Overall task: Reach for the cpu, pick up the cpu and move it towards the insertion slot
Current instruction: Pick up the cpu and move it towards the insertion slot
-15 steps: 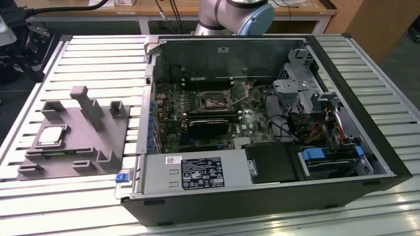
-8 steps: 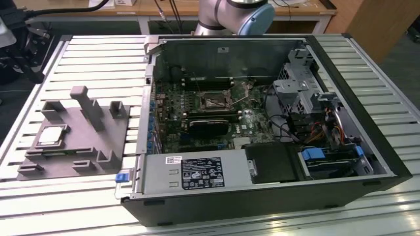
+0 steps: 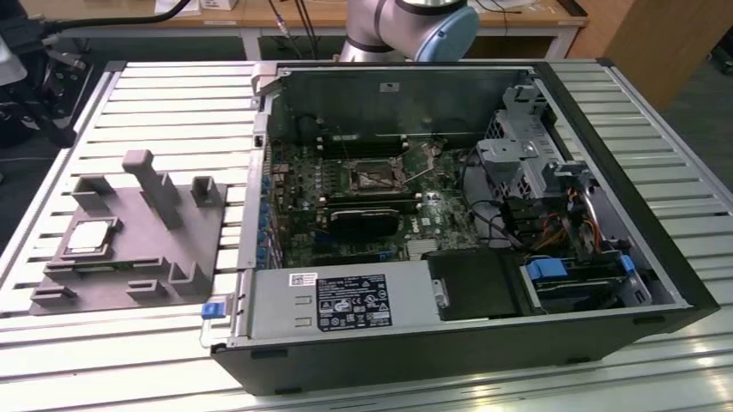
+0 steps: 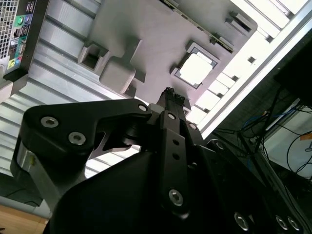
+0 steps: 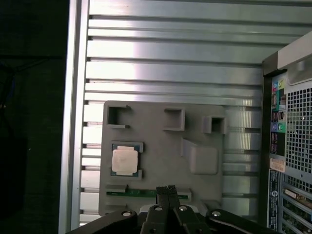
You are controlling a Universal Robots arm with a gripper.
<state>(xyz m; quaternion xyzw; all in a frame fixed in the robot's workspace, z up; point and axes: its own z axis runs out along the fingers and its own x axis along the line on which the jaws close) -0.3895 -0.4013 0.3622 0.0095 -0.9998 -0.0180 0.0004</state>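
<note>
The cpu (image 3: 89, 236), a small square chip with a silvery top, lies flat in a recess of the grey fixture (image 3: 172, 249) at the exterior view's left. Both wrist views look down on it from well above: cpu (image 5: 124, 160), cpu (image 4: 195, 68). My gripper (image 5: 167, 189) hangs over the fixture's edge, off to one side of the chip and not touching it. Its fingertips (image 4: 170, 94) are pressed together with nothing between them. The insertion slot (image 3: 375, 176), a silver-framed socket with a dark centre, sits on the motherboard inside the open computer case (image 3: 596, 283).
The fixture (image 5: 161, 146) carries a tall post (image 3: 154, 184) and several raised blocks near the chip. A green memory stick (image 5: 141, 193) lies in the fixture's groove. The case's rear panel (image 5: 292, 146) stands beside the fixture. The ribbed metal table (image 3: 160, 94) runs around both.
</note>
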